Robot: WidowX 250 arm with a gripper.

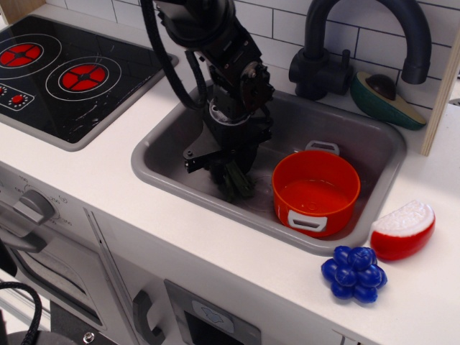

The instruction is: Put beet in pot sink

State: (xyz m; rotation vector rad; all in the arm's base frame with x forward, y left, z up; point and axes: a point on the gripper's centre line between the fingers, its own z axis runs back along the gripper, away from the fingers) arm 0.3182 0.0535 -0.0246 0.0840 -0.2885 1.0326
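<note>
The beet lies on the floor of the grey sink (356, 140), left of the orange-red pot (316, 190). Only its green leaf stalks (236, 184) show; the purple bulb is hidden under my gripper. My gripper (226, 171) is low in the sink, straight over the beet, with its dark fingers (195, 161) drawn in around it. My gripper is closing on the beet. The pot stands upright and empty at the sink's front right, with white-grey handles.
A dark faucet (338, 43) arches over the sink's back. A halved avocado (381, 97) lies behind the sink at the right. A blue grape cluster (353, 274) and a red-and-white wedge (403, 230) lie on the counter right of the sink. A stove top (65, 72) is at the left.
</note>
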